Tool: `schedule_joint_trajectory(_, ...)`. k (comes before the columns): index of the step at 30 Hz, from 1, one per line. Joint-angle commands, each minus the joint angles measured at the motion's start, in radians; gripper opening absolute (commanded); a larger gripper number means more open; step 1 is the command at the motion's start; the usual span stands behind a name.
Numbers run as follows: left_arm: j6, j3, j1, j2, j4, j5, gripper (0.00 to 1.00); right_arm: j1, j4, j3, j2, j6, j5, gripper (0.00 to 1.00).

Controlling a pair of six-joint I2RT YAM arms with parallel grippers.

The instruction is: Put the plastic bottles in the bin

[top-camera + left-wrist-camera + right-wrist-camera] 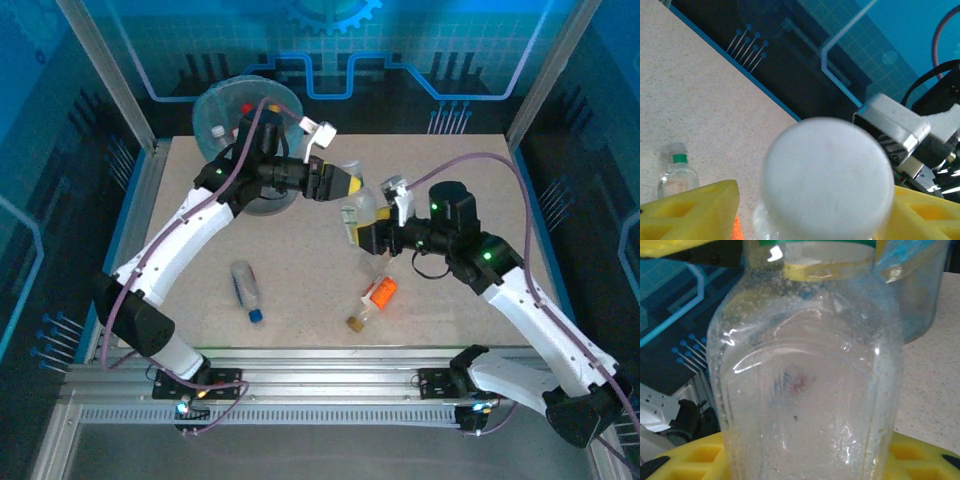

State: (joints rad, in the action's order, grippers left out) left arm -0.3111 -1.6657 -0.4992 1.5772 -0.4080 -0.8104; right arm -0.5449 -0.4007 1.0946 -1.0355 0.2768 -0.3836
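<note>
A clear plastic bottle (pixel 360 203) hangs above the table's middle, and my right gripper (pixel 358 234) is shut on its body. In the right wrist view the bottle (pixel 807 380) stands between the yellow fingers (pixel 685 465), green cap away from me. My left gripper (pixel 349 187) meets it from the other side. Its yellow fingers (pixel 690 207) straddle the bottle's pale round end (pixel 827 180), open, with a sliver of gap on the left. The pale-blue bin (pixel 245 125) stands at the back left, with bottles inside.
A blue-capped bottle (pixel 246 290) lies front left on the table (pixel 300 300). An orange-labelled bottle (pixel 373 299) lies front centre. A small green-capped bottle (pixel 675 175) stands on the table. The bin's wall (pixel 920 290) is close behind the held bottle.
</note>
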Motion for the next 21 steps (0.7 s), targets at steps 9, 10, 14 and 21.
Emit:
schedule_joint_trajectory(9, 0.004, -0.018, -0.011, -0.044, 0.012, -0.013, 0.61, -0.044, 0.016, 0.050, -0.033, -0.043, -0.021, 0.46)
schedule_joint_trajectory(10, 0.004, -0.020, -0.011, -0.046, 0.011, 0.000, 0.65, -0.044, 0.013, 0.048, -0.032, -0.044, -0.020, 0.46)
schedule_joint_trajectory(14, 0.019, -0.019, -0.010, -0.064, 0.003, 0.046, 0.67, -0.044, -0.006, 0.047, -0.028, -0.053, -0.015, 0.46)
schedule_joint_trajectory(21, -0.006, 0.002, -0.010, -0.087, 0.019, 0.065, 0.41, -0.045, -0.013, 0.044, -0.018, -0.055, -0.031, 0.47)
